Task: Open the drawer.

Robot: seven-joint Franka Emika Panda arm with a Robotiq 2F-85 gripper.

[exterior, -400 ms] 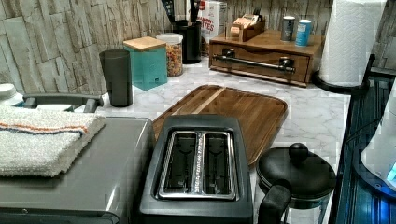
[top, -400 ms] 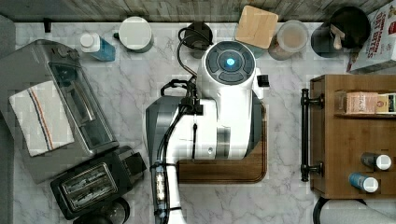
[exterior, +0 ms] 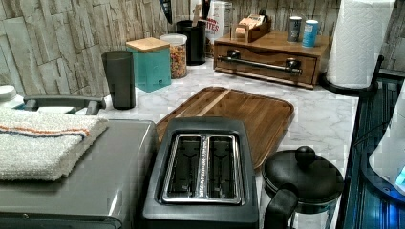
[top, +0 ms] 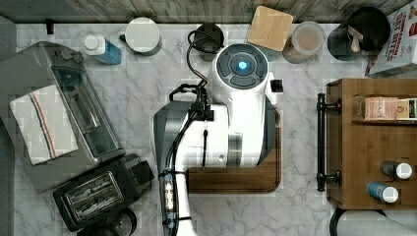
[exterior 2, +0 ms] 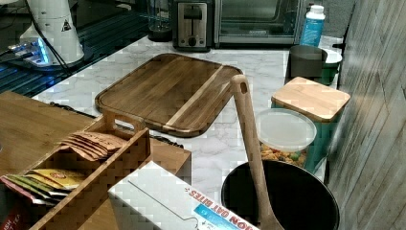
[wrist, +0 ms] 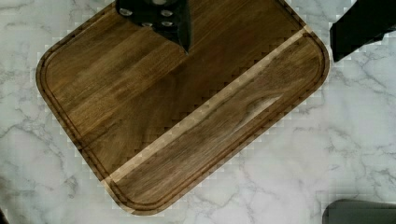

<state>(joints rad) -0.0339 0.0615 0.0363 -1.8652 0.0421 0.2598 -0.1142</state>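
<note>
Your drawer is a brown wooden box at the top view's right, sitting shut on the bench. Its long black handle spans the front on two mounts.

Arm hides most of the cutting board beneath it

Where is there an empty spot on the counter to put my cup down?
The cutting board is bare. There is also bare marble between the cutting board and the drawer, and between the toaster oven and the arm in the top view. The back wall is crowded with jars, cups and a cereal box.
</note>
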